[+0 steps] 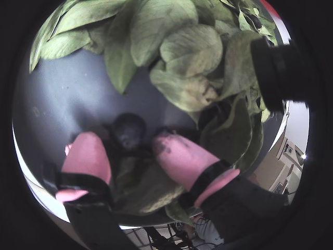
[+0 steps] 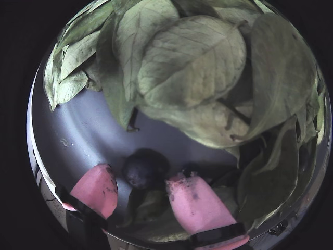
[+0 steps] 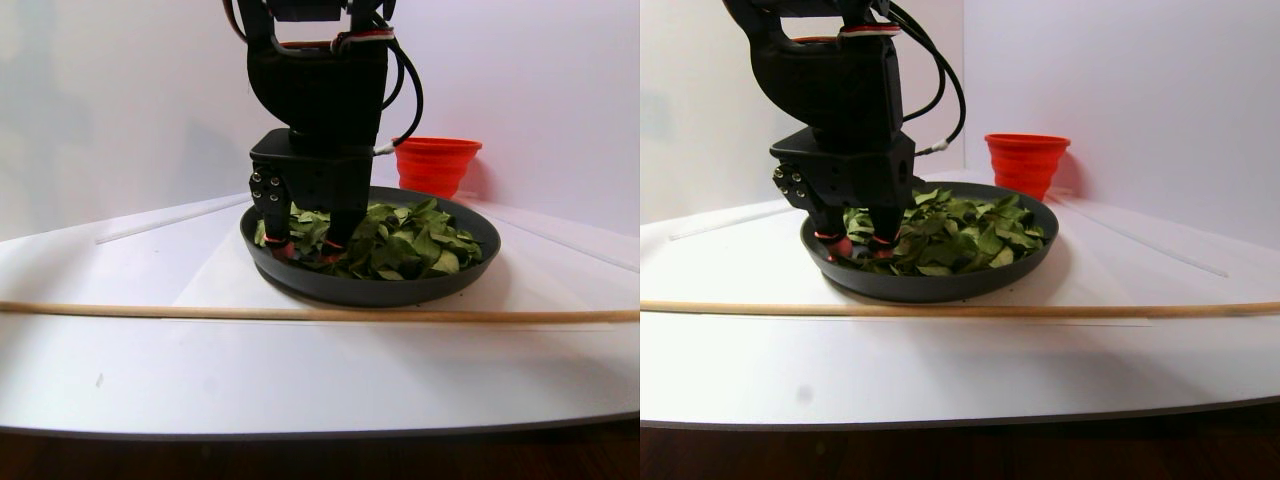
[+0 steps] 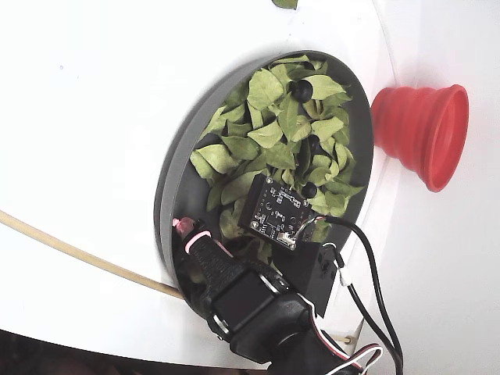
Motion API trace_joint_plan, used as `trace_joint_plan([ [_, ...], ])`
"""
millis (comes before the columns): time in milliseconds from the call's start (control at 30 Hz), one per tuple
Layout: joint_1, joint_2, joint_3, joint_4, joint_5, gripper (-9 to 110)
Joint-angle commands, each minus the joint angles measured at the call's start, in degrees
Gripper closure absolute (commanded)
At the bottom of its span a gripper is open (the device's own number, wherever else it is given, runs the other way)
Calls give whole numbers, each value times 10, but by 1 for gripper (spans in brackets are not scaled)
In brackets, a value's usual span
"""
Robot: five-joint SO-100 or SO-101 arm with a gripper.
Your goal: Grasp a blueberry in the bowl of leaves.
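One round, matte blue-black blueberry (image 2: 145,167) lies on the bare dark-grey floor of the bowl of leaves (image 4: 170,187), at the edge of the leaf pile. In both wrist views it sits between two pink, soft-looking fingers (image 2: 98,189) that are spread apart; the gripper (image 2: 141,188) is open, and whether either tip touches the berry cannot be told. Black bands wrap the base of each finger. The leaves (image 2: 191,61) are many, oval, veined and dull, in light and dark green, and they overlap in a loose heap.

In the fixed view, three more dark berries (image 4: 301,90) show among the leaves. The dish is wide, shallow and round with a low rim. To its right stands one red ribbed cone-shaped cup (image 4: 424,133) in that view. In the stereo pair, one thin pale wooden rod (image 3: 320,313) crosses the smooth white worktop (image 3: 300,380) in front of the dish, and the black arm (image 3: 318,90) reaches down into its left part.
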Motion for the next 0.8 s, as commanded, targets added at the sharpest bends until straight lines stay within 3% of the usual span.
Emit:
trace_joint_plan([
  [0,2,0,-11,-15,-2,83],
  [767,3,-36,-21,-52,-3,85],
])
